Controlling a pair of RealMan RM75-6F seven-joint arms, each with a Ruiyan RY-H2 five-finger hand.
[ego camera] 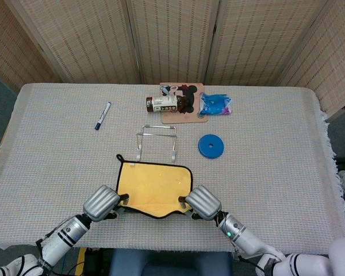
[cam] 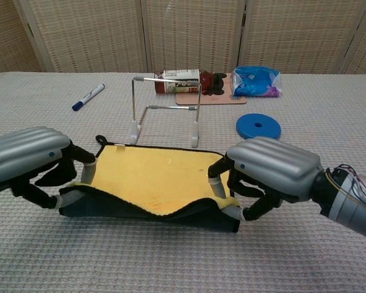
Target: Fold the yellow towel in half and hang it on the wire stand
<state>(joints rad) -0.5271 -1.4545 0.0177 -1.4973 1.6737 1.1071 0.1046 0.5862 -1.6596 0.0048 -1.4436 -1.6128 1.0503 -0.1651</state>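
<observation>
Woven screens stand behind a bench (ego camera: pixel 276 172) covered in a grey knitted cloth. In the head view, the yellow towel (ego camera: pixel 155 184) lies at lower centre, its far edge flat and its near edge raised. The left robot hand (ego camera: pixel 102 202) pinches the near left corner, and the right robot hand (ego camera: pixel 202 201) pinches the near right one. Just above the towel stands the wire stand (ego camera: pixel 156 141). Farther up are a blue disc (ego camera: pixel 210 146), a marker pen (ego camera: pixel 102 115) at upper left, and a bottle (ego camera: pixel 163 103) lying on a cartoon mat (ego camera: pixel 187 106) beside a blue packet (ego camera: pixel 216 104).

In the chest view, the left robot hand (cam: pixel 33 162) and right robot hand (cam: pixel 271 174) each hold a lifted corner, and the towel (cam: pixel 152 177) sags between them, showing its dark edge. The wire stand (cam: pixel 166 110) rises just behind the towel's far edge, apart from it.

The fold looks barely begun. The sagging middle could drag or bunch if the hands carry forward unevenly, leaving a crooked fold. A thin pinch may slip off a corner. Pushing too far forward could knock over the light stand.
</observation>
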